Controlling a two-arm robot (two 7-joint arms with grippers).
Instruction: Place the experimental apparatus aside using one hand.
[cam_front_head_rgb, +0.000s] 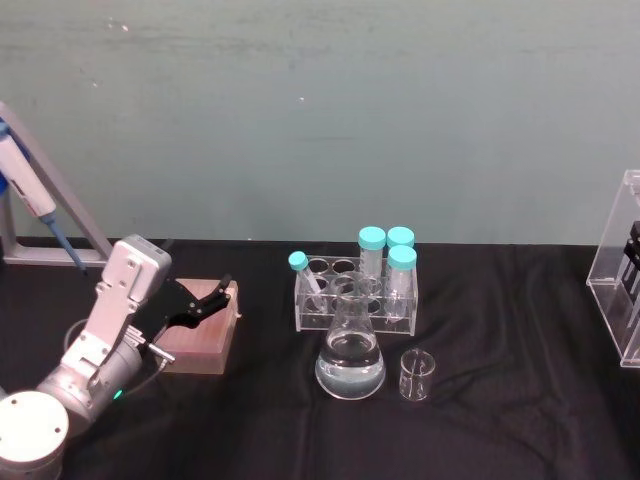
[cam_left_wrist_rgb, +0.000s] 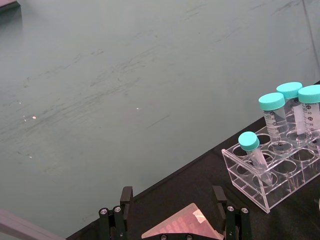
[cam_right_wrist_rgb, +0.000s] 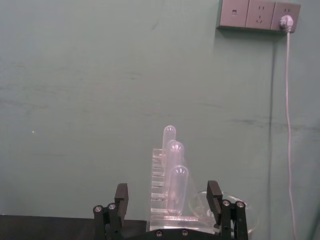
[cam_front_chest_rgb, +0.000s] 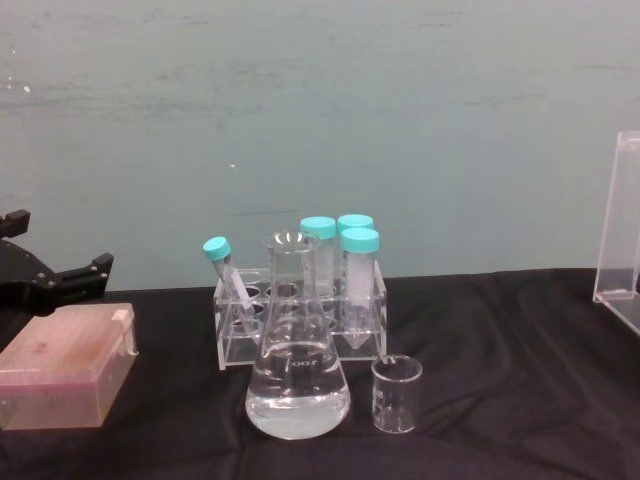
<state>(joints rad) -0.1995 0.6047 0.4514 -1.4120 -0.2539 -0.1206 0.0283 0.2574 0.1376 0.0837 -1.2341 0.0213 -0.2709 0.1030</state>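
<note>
At the bench's left side the left gripper (cam_front_head_rgb: 218, 297), black and two-fingered on a silver arm, hovers over the back of a pink, lidded plastic box (cam_front_head_rgb: 200, 335). Its fingers are spread wide and hold nothing. The black-clothed bench (cam_front_head_rgb: 520, 420) carries the rest.

Near the middle is a clear acrylic rack (cam_front_head_rgb: 355, 300) of teal-capped tubes, the small leftmost tube leaning. Just in front of the rack stands the conical glass flask (cam_front_head_rgb: 350, 360), upright and partly filled with clear liquid. The small glass beaker (cam_front_head_rgb: 417, 376) is just beside the flask on its right, towards the front edge.

Well apart from these, at the bench's right edge, rises the tall clear acrylic stand (cam_front_head_rgb: 612, 290). The right gripper (cam_right_wrist_rgb: 167, 196) is also spread wide and holds nothing. The stand's three rounded plastic pipette bulbs show beyond its black fingers (cam_right_wrist_rgb: 120, 196).
</note>
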